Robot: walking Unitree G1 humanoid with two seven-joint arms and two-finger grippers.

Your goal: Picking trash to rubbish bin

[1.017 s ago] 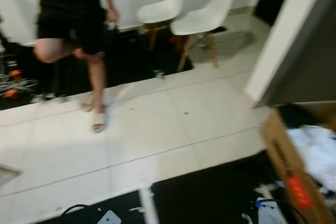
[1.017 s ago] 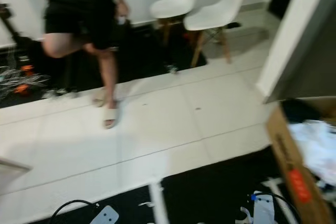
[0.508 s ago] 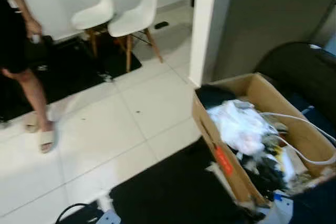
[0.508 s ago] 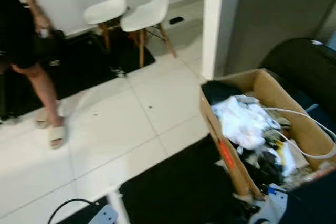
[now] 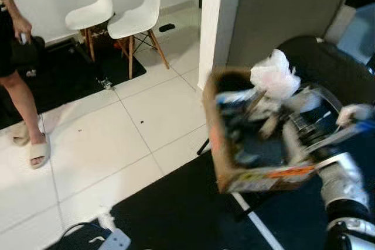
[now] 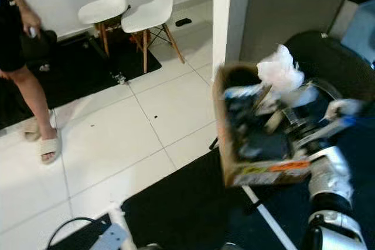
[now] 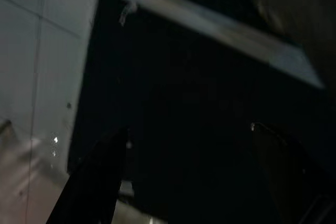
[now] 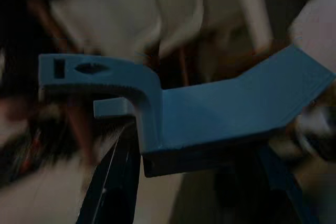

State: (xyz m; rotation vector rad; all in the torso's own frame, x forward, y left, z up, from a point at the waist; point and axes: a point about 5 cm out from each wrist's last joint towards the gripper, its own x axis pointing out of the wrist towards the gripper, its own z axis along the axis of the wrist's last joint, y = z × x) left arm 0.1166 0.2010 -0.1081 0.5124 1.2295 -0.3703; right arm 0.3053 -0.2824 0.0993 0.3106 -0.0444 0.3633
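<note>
White tiled floor (image 5: 117, 139), grey grout lines; black mat (image 5: 193, 209) laid on it nearest the camera. Beside that mat's far-left corner, a white power strip (image 5: 114, 239) with black cable. Well beyond, two white chairs (image 5: 114, 19) stand by another dark mat (image 5: 64, 74); a person's sandalled foot (image 5: 38, 153) on tile left of them

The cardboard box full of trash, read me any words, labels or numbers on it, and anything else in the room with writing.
No text can be read anywhere in these pictures.
Cardboard box: an orange and yellow label strip runs along its lower front edge, too blurred to read.
Blue plastic piece in the right wrist view: slots and ridges, no lettering.
White chairs and power strip on the floor: no visible markings.
</note>
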